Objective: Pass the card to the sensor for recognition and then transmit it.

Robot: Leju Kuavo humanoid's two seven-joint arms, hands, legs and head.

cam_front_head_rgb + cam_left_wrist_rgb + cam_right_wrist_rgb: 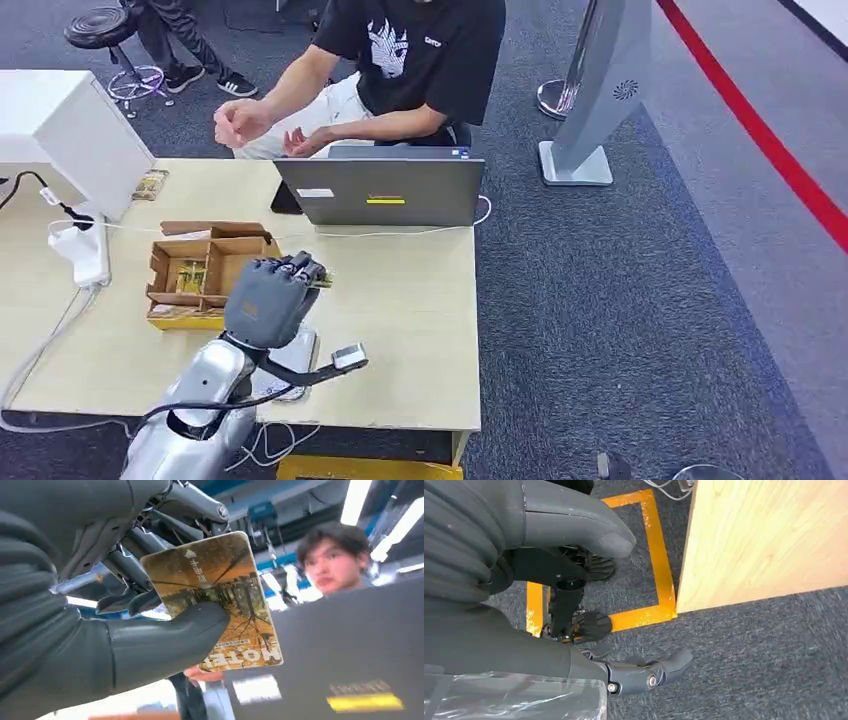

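Even, bright indoor light falls on the pale wooden table (400, 300); the head view is sharp, and shadows around the open grey laptop (380, 190) on that table are faint and soft. In the left wrist view, long white ceiling light strips (357, 500) above the laptop's dark lid (350, 650) burn out to glare, and the lid, its labels and the person behind it are smeared with blur. The yellow-brown printed card (220, 585) near the lens stays fairly crisp. The right wrist view is evenly lit and clear.
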